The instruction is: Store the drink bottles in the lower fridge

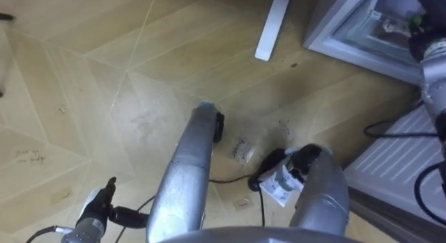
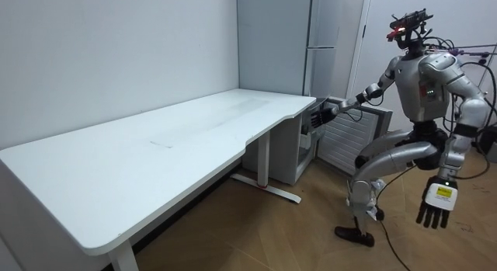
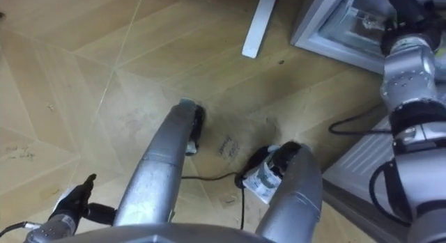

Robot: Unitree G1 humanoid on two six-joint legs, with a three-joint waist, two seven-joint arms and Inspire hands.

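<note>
My left hand (image 2: 437, 203) hangs by my hip at about 7 o'clock, fingers straight and spread, holding nothing. I stand with knees bent on the wood floor (image 1: 104, 97). At 4 o'clock the ribbed white door (image 1: 390, 163) stands open. At 1 o'clock my right hand (image 2: 320, 113) reaches into the lower fridge (image 1: 327, 33). I cannot tell its state, nor whether it holds a drink. The white bench (image 2: 155, 147) stands beyond at 11 o'clock.
</note>
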